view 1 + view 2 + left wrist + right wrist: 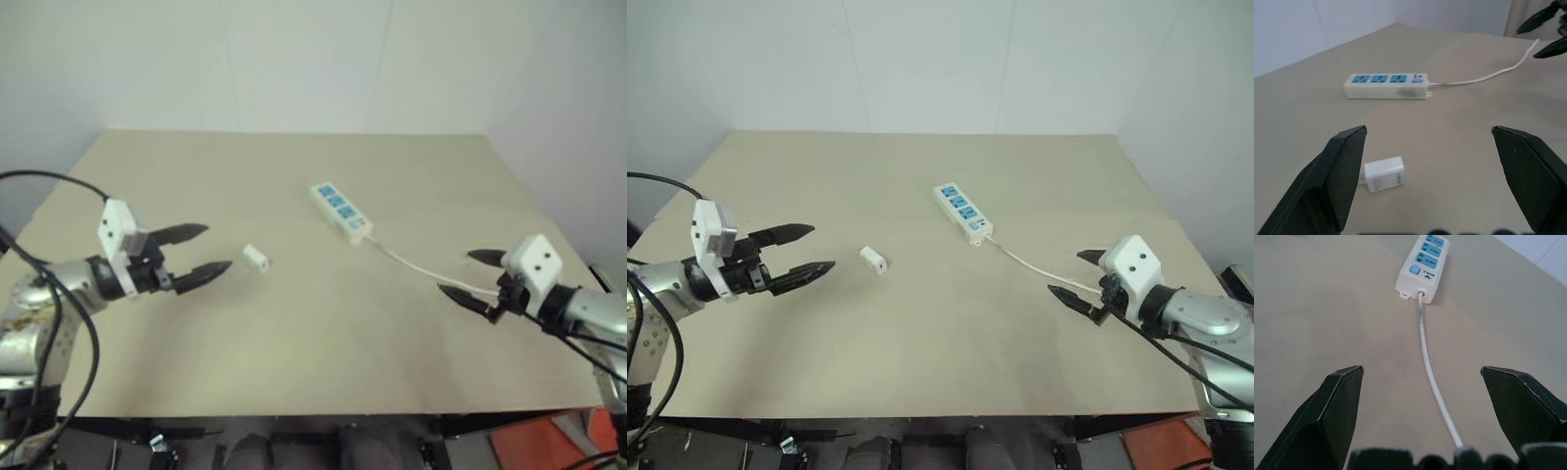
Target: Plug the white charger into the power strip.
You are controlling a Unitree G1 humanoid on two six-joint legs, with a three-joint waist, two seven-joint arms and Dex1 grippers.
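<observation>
**Beige table, charger unplugged**

Beige table [294, 343] against white walls carries the power strip [341, 212] near its middle, thin cord [421, 269] trailing toward the right hand [472, 275]. Lying loose, the white charger [256, 258] sits just beyond the left hand [203, 253]. Both hands are spread wide, grasping nothing.

**Plain room, beige surface**

Big rectangular surface [294, 333], matt beige/tan, takes up most of the head views. Behind it a white wall [921, 59], plain, w/ faint vertical seams; a 2nd white wall [1205, 117] meets it at the right rear corner. Light soft & even, no hard shadows. Dark gap under the near edge; bit of orange-red floor [534, 452] at lower right.
</observation>
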